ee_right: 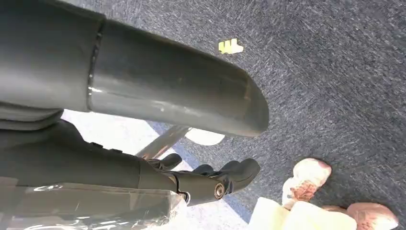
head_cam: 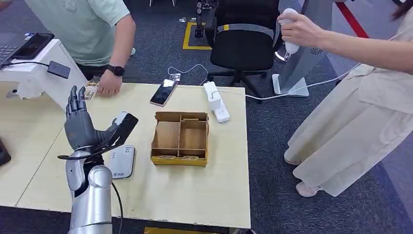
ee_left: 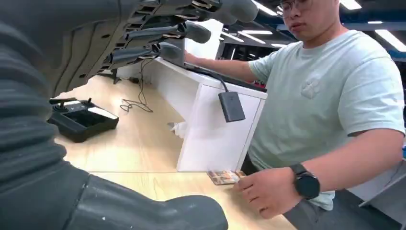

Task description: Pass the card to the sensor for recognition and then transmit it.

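Note:
A small stack of cards (head_cam: 91, 90) lies at the table's far left edge under a person's hand (head_cam: 110, 86); the left wrist view shows the cards (ee_left: 224, 177) beside that hand (ee_left: 264, 192). My left hand (head_cam: 82, 127) is raised over the table with its fingers spread upward and nothing in it, nearer to me than the cards. Its thumb points toward the sensor (head_cam: 122, 141), a flat white box. The fingers (ee_left: 182, 29) stretch toward the person. My right hand (ee_right: 206, 179) hangs over the carpet and holds nothing.
A compartmented cardboard box (head_cam: 180, 139) sits mid-table, with a phone (head_cam: 163, 92) and a white power strip (head_cam: 215, 101) beyond it. A black controller (ee_left: 82, 117) lies on the left table. A second person (head_cam: 360, 97) stands at the right holding a white device. An office chair (head_cam: 243, 39) stands behind the table.

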